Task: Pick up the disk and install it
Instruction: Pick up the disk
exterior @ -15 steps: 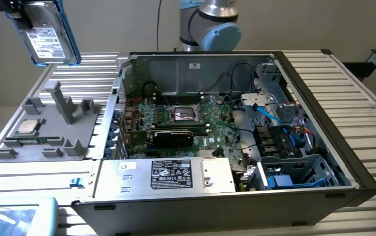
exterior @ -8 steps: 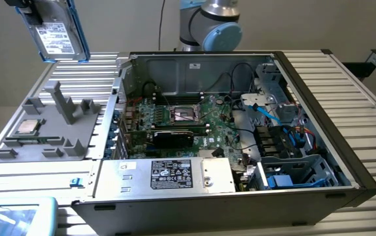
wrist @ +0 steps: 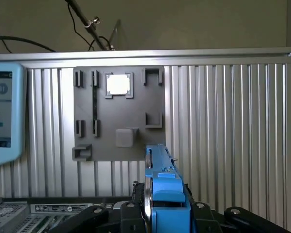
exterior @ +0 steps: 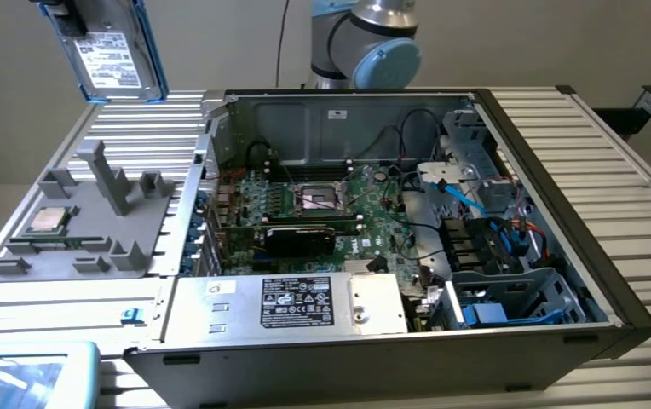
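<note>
The disk [exterior: 118,58], a silver-grey drive with a white label in a blue carrier, hangs high in the air at the exterior view's upper left, above the slatted table's back corner. My gripper [exterior: 72,24] is shut on its top end. In the wrist view the disk [wrist: 162,182] shows edge-on as a blue strip clamped between the black fingers [wrist: 111,213] of my gripper [wrist: 165,216]. Beneath it lies the grey fixture plate [wrist: 119,111].
The open computer case [exterior: 530,111] fills the table's middle, with a silver power supply [exterior: 291,302] at the front and a drive cage [exterior: 519,298] at the exterior view's lower right. The grey fixture plate [exterior: 87,230] holds a CPU chip [exterior: 50,220]. A blue-framed tablet [exterior: 25,375] lies at the front corner.
</note>
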